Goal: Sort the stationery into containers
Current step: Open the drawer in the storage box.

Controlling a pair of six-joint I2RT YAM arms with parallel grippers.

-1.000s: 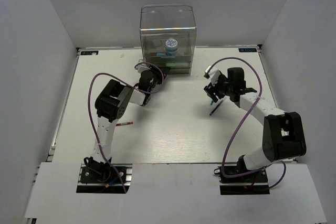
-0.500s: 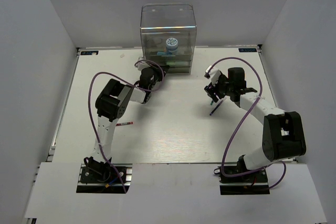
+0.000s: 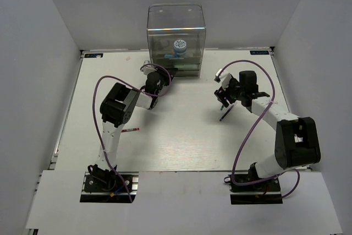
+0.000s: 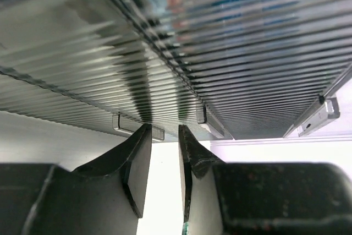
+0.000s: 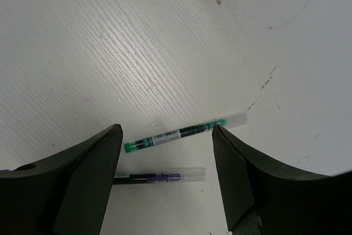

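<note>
The drawer unit [image 3: 165, 26] stands with the patterned tub [image 3: 179, 46] already in its upper box. The left gripper [image 4: 164, 130] has crept forward and now sits just short of the drawer front [image 4: 181, 81]. Its fingers are parted by a narrow gap and hold nothing, so I judge it is lining up on a drawer handle [image 4: 137, 127] dead ahead. The right gripper [image 5: 168, 129] has stayed put, spread wide and empty. The green-tipped pen [image 5: 181, 131] lies directly beneath it and the purple pen [image 5: 159, 176] just nearer me. The red pen [image 3: 131, 129] lies nearer me by the left arm.
</note>
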